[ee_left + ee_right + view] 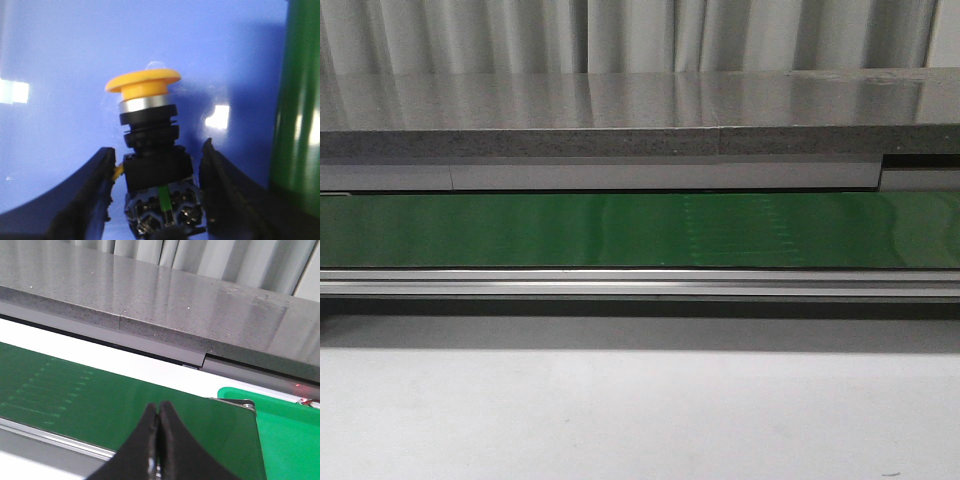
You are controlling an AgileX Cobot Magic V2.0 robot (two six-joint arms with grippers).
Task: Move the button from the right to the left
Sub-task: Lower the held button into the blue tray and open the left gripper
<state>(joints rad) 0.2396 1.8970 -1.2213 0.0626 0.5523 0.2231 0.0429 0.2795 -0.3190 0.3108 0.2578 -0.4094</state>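
Between left pincer (157,192) fingers, apparently one button (150,135)

The right gripper (159,416), fingertips pressed together with nothing between them, hangs over the green conveyor belt (100,395) near a green tray (285,430).
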